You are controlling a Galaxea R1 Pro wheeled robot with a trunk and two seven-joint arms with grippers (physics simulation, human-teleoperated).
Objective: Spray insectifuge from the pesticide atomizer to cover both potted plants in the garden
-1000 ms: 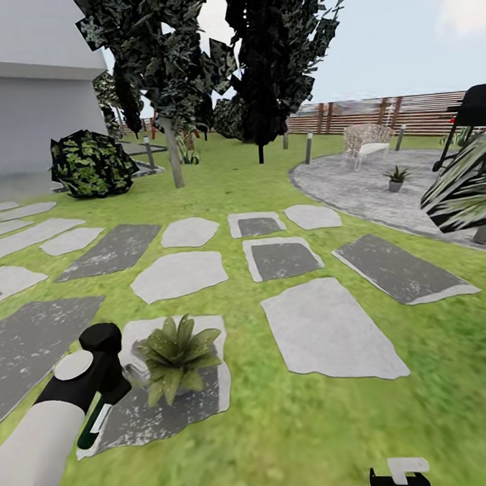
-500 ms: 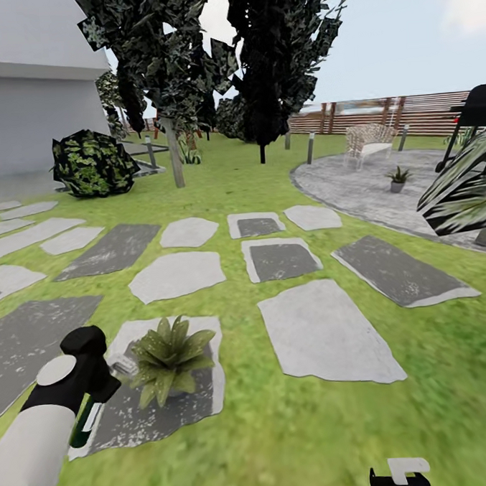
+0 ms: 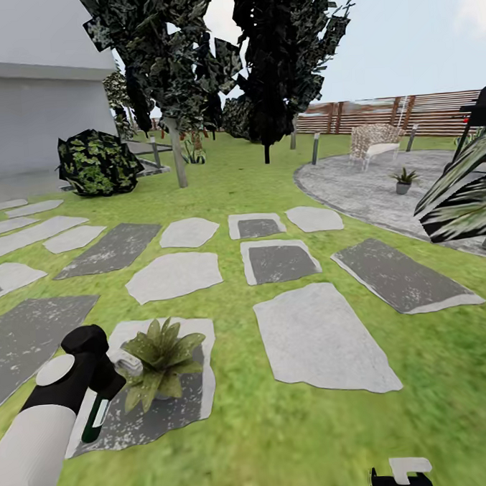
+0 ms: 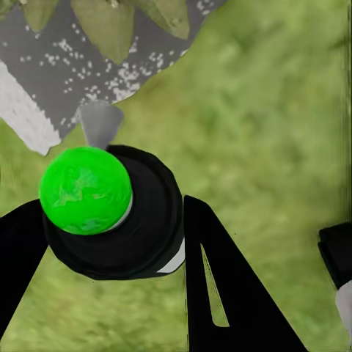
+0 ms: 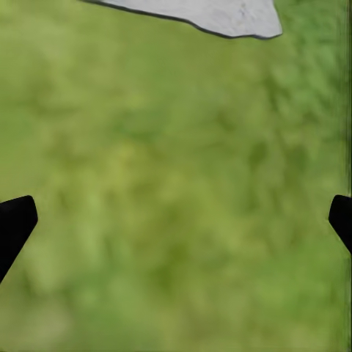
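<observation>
In the head view the left gripper point(image 3: 101, 388) hangs low over the lawn point(image 3: 298, 441) at the near edge of a dark stepping stone point(image 3: 149, 410), its white and black arm reaching in from the lower left corner; the pesticide atomizer point(image 3: 94, 419) sits in it as a slim dark cylinder slanting down from the wrist toward the stone; the left wrist view shows the same pesticide atomizer point(image 4: 110, 209) end-on, a black round body with a bright green cap, lodged between the two black fingers point(image 4: 220, 286) with both closed against its sides, so the jaws are clamped on it; the nearer potted plant point(image 3: 160, 359), a low rosette of pointed green leaves, stands on that stone just beside the gripper; the second potted plant point(image 3: 403, 181) stands well apart on the round grey patio point(image 3: 355, 189), near a pale wicker chair point(image 3: 372, 143) and in front of the brown slatted fence point(image 3: 422, 113); the right gripper point(image 5: 176, 220) has its dark fingertips at the two edges of the right wrist view, spread wide with nothing but grass between them.
</observation>
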